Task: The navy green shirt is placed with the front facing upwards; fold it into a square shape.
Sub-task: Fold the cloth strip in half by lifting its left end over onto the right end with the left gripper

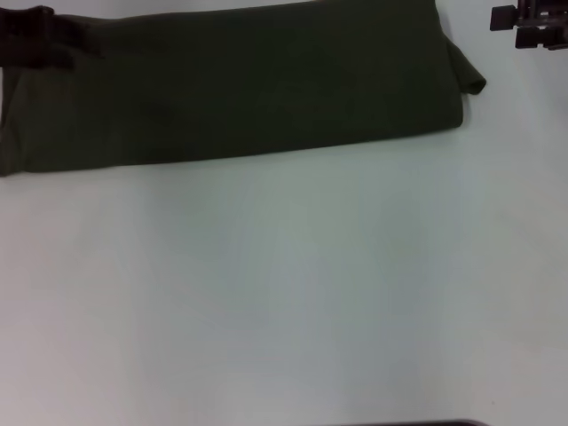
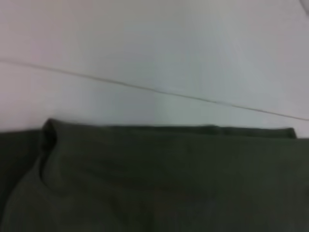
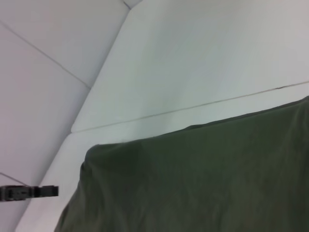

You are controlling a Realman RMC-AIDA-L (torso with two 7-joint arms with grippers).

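Observation:
The navy green shirt [image 1: 231, 89] lies along the far side of the white table, folded into a long band with plain fabric up and no lettering showing. A sleeve tip [image 1: 470, 75] sticks out at its right end. My left gripper [image 1: 35, 37] is a dark shape over the shirt's far left end. My right gripper [image 1: 531, 23] is at the far right, off the cloth and over bare table. The left wrist view shows a folded edge of the shirt [image 2: 169, 183], and the right wrist view shows one end of the shirt [image 3: 203, 183].
The white table [image 1: 284, 293] spreads out in front of the shirt toward me. Its far edge and a pale wall [image 3: 43, 72] show in the wrist views. A small black part [image 3: 29, 192] shows beside the shirt in the right wrist view.

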